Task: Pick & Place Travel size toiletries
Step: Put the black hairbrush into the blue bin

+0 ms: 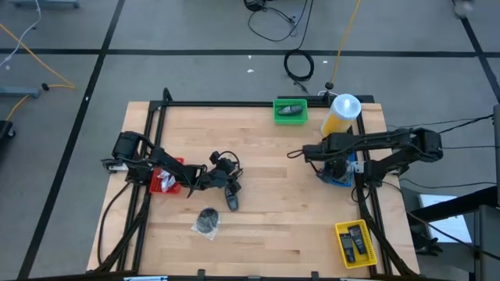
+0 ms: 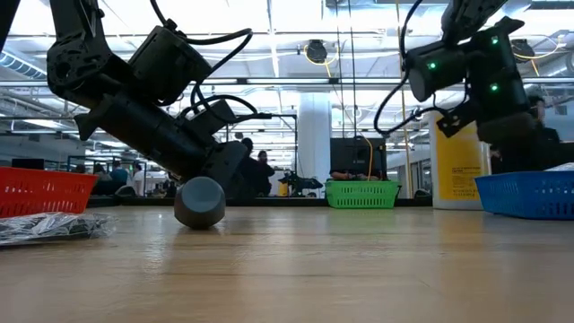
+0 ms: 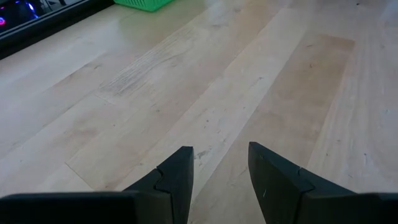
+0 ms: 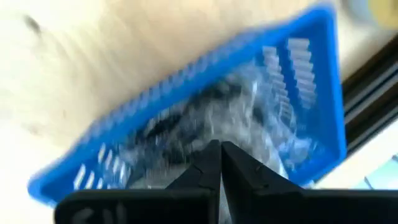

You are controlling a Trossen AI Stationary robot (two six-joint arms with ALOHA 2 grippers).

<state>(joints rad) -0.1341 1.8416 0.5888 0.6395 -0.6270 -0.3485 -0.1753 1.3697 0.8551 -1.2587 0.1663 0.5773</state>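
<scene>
My left gripper (image 1: 228, 181) hangs low over the table's middle left, open, with only bare wood between its fingers (image 3: 221, 171). A dark tube (image 1: 232, 200) lies on the table just near of it and shows end-on as a grey cylinder (image 2: 199, 202) in the low view. A dark round packet in clear wrap (image 1: 207, 221) lies flat nearer the near edge. My right gripper (image 4: 219, 155) is shut, pointing down into the blue basket (image 1: 341, 175), where clear-wrapped packets (image 4: 249, 118) lie. My right gripper's shut fingers (image 4: 208, 165) point down from above into the blue basket, right over the wrapped packets. The view is blurred, and I cannot tell whether they touch a packet.
A red basket (image 1: 166, 179) with white pieces sits under my left arm. A green basket (image 1: 291, 110) with one dark item stands at the far edge, the tall yellow bottle (image 1: 341, 115) beside it. A yellow basket (image 1: 355, 242) holding dark tubes is at the near right corner. People show beyond the table.
</scene>
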